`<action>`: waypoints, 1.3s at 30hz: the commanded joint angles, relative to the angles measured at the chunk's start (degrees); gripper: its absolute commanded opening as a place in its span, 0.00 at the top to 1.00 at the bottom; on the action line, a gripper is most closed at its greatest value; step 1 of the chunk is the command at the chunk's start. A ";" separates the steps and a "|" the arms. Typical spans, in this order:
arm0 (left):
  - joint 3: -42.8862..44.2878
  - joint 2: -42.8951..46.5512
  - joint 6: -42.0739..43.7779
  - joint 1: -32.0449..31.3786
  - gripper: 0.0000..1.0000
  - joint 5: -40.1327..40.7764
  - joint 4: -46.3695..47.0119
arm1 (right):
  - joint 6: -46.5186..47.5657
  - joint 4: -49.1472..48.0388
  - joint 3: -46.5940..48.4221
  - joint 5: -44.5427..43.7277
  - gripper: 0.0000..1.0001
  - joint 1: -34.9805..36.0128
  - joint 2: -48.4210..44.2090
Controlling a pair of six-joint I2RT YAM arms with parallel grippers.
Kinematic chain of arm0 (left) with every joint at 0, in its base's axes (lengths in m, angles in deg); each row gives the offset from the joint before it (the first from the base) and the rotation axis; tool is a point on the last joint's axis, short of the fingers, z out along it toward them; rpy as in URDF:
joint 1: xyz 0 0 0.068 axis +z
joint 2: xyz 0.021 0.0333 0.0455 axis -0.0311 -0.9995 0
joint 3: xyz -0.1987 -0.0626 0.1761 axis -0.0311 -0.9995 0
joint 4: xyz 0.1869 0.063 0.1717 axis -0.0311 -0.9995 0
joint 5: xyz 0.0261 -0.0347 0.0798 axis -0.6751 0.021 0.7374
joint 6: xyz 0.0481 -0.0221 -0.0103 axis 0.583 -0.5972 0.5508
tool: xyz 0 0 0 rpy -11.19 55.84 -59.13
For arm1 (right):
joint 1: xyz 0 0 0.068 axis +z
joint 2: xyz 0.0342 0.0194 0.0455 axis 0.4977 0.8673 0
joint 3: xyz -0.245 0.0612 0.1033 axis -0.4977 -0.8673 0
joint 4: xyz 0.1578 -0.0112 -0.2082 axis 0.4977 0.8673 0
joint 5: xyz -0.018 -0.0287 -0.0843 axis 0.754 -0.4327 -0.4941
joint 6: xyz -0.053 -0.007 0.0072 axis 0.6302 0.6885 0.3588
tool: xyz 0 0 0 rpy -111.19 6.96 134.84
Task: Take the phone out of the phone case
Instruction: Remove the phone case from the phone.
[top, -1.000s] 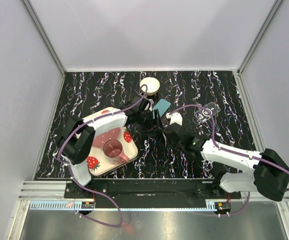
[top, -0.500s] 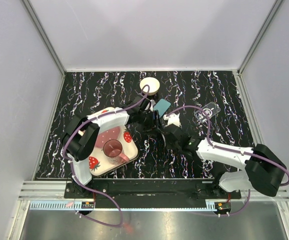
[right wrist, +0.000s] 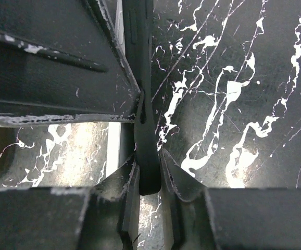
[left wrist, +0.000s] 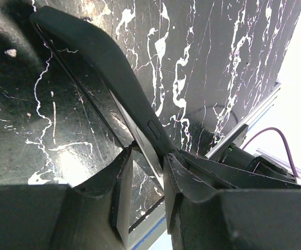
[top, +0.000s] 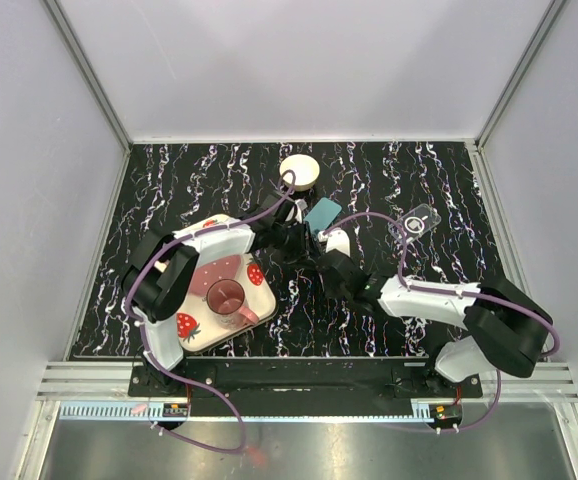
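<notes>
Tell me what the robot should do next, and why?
Probably peel the black phone case rim back gently with the right gripper while the left gripper holds steady: both pinch it edge-on, with the phone inside.

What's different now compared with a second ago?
The left gripper closed onto the phone case, pinching its edge. The right arm swung in toward the left, its elbow nearer the middle; the right gripper pinches the case's rim. The strawberry plate, pink cup, white bowl and teal object stayed put.
</notes>
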 commanded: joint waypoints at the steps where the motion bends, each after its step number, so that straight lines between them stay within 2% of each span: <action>1: -4.16 -1.98 3.07 0.78 0.75 7.84 -4.06 | 0.45 -12.18 5.09 -5.58 0.75 0.29 1.43; 12: -5.83 -1.36 3.51 0.78 0.76 7.04 -3.62 | 1.34 -14.30 9.49 -7.17 0.74 -0.76 6.88; 25: -7.33 0.83 5.08 0.69 0.78 8.18 -4.67 | -5.61 -17.20 7.38 0.29 0.78 -6.29 16.20; 28: -7.15 1.53 6.23 0.61 0.76 9.24 -5.81 | -6.13 -17.20 7.03 1.61 0.84 -6.91 16.90; 29: -7.06 1.71 6.49 0.61 0.76 10.02 -6.25 | -6.14 -17.11 6.94 1.97 0.89 -7.00 16.90; 30: -6.97 2.06 7.19 0.35 0.72 10.47 -6.78 | -6.31 -17.02 7.03 2.15 0.99 -7.09 16.73; 33: -6.71 2.76 8.16 -0.01 0.62 11.17 -7.66 | -6.58 -16.23 7.11 2.59 1.00 -7.09 15.94; 34: -6.62 2.85 8.42 -0.18 0.56 11.52 -8.19 | -6.49 -15.62 7.29 3.02 1.00 -7.09 15.33; 37: -5.92 3.03 9.48 -1.23 0.55 13.54 -9.86 | -6.58 -13.25 8.17 3.64 1.00 -7.09 13.92; 39: -5.74 3.12 10.27 -1.76 0.59 16.35 -11.26 | -6.49 -12.28 8.87 4.08 1.00 -7.09 13.39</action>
